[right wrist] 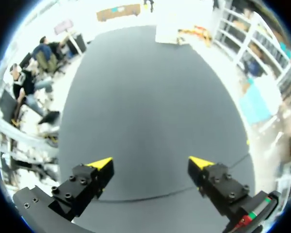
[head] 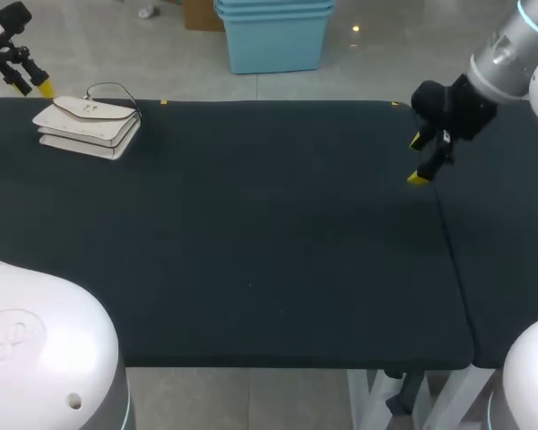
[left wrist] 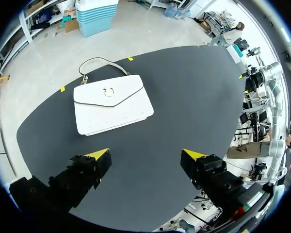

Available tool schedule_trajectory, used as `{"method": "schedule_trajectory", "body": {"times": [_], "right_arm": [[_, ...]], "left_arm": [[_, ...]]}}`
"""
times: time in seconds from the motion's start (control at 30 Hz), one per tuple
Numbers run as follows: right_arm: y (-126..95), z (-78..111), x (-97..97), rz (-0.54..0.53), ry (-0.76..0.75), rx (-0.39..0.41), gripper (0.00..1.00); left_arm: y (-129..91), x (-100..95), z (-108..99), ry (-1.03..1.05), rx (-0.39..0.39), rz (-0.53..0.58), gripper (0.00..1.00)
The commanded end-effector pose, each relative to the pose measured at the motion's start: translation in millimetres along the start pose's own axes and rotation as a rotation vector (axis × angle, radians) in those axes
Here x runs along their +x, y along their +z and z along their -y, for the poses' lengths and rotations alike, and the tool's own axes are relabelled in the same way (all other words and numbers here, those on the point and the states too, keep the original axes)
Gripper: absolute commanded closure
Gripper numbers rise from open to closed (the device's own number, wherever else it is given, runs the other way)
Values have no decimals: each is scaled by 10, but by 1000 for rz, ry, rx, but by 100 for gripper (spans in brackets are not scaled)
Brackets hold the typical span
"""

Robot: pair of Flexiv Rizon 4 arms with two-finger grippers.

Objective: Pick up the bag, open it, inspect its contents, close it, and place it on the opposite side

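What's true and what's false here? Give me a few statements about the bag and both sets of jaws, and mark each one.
1. The white bag lies near the far left corner of the table. True.
2. The bag's flap is open. False: the flap lies closed, with the ring clasp on it.
3. The left jaws are shut on the bag. False: they stand open and apart from the bag, which lies ahead of them.
4. The right jaws hold nothing. True: they stand open over bare table.
5. The bag's handle is on the side away from the left jaws. True.
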State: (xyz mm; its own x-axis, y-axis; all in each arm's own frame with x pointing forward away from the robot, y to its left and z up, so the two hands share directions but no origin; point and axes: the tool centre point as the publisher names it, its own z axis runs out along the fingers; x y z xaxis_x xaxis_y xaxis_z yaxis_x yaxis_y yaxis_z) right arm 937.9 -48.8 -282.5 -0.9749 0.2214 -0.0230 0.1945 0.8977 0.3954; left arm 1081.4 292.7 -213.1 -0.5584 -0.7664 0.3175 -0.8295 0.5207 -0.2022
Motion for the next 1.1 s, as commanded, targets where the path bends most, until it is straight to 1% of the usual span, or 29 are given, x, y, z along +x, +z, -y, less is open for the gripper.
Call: {"method": "schedule_trajectory", "body": {"times": [0.03,0.07,0.13,0.17,0.27,0.37,0.57,0.7,0.9,1.1], "right_arm": [[260,60,49,29,-33,-23,0],[298,66,48,29,-48,-39,0],[375,67,45,29,-49,-39,0],[397,63,50,29,-63,-56,0],[460,36,47,29,-72,-58,0],[518,15,44,31,-89,-65,0],[620,-1,39,36,-117,-85,0],[674,0,48,41,-133,-94,0],[723,16,41,43,-124,-94,0],[763,25,-3,22,-100,-80,0]], "left_arm": [[-74,-351,85,3,-9,-78,0],[-102,-426,95,5,1,-97,0],[-145,-571,117,14,0,-101,0],[-161,-635,122,16,5,-119,0],[-172,-785,148,11,-11,-128,0],[-165,-915,183,1,-31,-140,0],[-90,-1101,287,5,-51,-191,0],[-6,-1200,320,2,-51,-209,0],[77,-1307,303,-20,-18,-254,0],[111,-1339,256,-21,6,-273,0]]}}
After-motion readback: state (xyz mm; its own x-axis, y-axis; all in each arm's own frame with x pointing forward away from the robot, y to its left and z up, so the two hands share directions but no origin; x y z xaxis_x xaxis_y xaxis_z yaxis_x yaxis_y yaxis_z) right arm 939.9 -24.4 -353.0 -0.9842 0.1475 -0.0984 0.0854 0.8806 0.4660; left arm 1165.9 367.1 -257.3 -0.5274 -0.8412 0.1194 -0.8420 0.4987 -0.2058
